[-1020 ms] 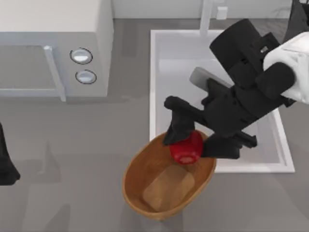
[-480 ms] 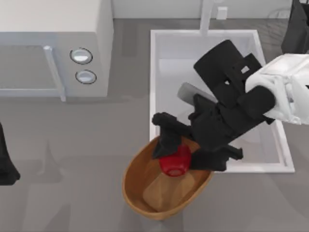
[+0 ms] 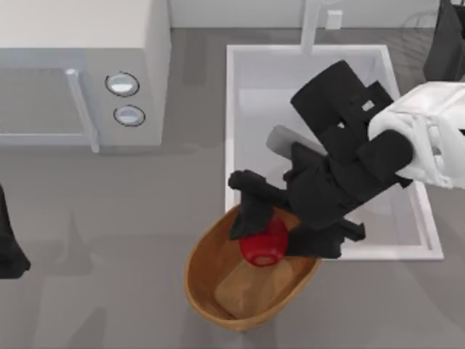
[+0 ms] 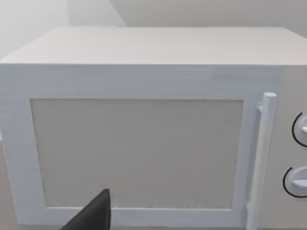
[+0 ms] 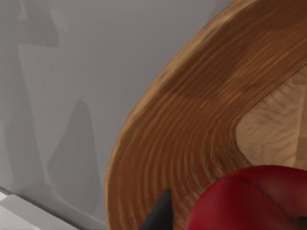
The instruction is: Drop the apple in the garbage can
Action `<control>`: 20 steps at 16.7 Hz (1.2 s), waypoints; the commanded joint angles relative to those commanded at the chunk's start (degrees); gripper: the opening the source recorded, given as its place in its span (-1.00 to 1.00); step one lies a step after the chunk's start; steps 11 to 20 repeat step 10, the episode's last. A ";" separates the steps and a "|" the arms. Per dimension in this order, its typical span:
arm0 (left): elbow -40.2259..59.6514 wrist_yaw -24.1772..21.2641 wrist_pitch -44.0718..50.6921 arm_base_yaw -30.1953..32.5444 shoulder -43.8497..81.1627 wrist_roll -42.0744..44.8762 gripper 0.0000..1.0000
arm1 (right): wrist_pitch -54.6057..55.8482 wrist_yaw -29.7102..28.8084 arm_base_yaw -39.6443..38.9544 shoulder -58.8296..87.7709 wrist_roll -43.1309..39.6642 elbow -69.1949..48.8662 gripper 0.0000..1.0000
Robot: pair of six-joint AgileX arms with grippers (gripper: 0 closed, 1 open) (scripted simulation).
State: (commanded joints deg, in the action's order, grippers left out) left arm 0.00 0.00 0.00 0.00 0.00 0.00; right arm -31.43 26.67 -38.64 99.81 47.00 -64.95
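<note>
- The right gripper (image 3: 263, 227) hangs over the brown wood-grained oval garbage can (image 3: 207, 273), at the end of the can nearest the white rectangular sink basin (image 3: 231, 109), and it's pinching the small glossy red apple (image 3: 263, 246) between its two black fingers.
- The apple sits above the can's interior, inside the rim line and just off the lighter flat bottom panel, on the sink side.
- From the right wrist, the apple (image 5: 249, 199) bulges red against the can's ribbed inner wall (image 5: 192, 120), one dark fingertip (image 5: 158, 213) beside it.
- The left arm (image 3: 9, 240) is parked well away from the can, in front of the white microwave (image 3: 80, 65).
- Its own camera faces that microwave's door (image 4: 136, 153); whether its fingers are spread, I cannot tell.
</note>
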 joint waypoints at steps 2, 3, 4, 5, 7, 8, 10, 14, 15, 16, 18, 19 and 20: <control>0.00 0.00 0.00 0.00 0.00 0.00 1.00 | 0.00 0.00 0.00 0.00 0.00 0.00 0.66; 0.00 0.00 0.00 0.00 0.00 0.00 1.00 | 0.00 0.00 0.00 0.00 0.00 0.00 0.81; 0.00 0.00 0.00 0.00 0.00 0.00 1.00 | 0.00 0.00 0.00 0.00 0.00 0.00 0.96; 0.00 0.00 0.00 0.00 0.00 0.00 1.00 | 0.00 0.00 0.00 0.00 0.00 0.00 1.00; 0.00 0.00 0.00 0.00 0.00 0.00 1.00 | 0.00 0.00 0.00 0.00 0.00 0.00 1.00; 0.00 0.00 0.00 0.00 0.00 0.00 1.00 | 0.00 0.00 0.00 0.00 0.00 0.00 1.00; 0.00 0.00 0.00 0.00 0.00 0.00 1.00 | 0.00 0.00 0.00 0.00 0.00 0.00 1.00; 0.00 0.00 0.00 0.00 0.00 0.00 1.00 | 0.00 0.00 0.00 0.00 0.00 0.00 1.00; 0.00 0.00 0.00 0.00 0.00 0.00 1.00 | 0.00 0.00 0.00 0.00 0.00 0.00 1.00; 0.00 0.00 0.00 0.00 0.00 0.00 1.00 | 0.00 0.00 0.00 0.00 0.00 0.00 1.00; 0.00 0.00 0.00 0.00 0.00 0.00 1.00 | 0.00 0.00 0.00 0.00 0.00 0.00 1.00; 0.00 0.00 0.00 0.00 0.00 0.00 1.00 | 0.00 0.00 0.00 0.00 0.00 0.00 1.00; 0.00 0.00 0.00 0.00 0.00 0.00 1.00 | 0.00 0.00 0.00 0.00 0.00 0.00 1.00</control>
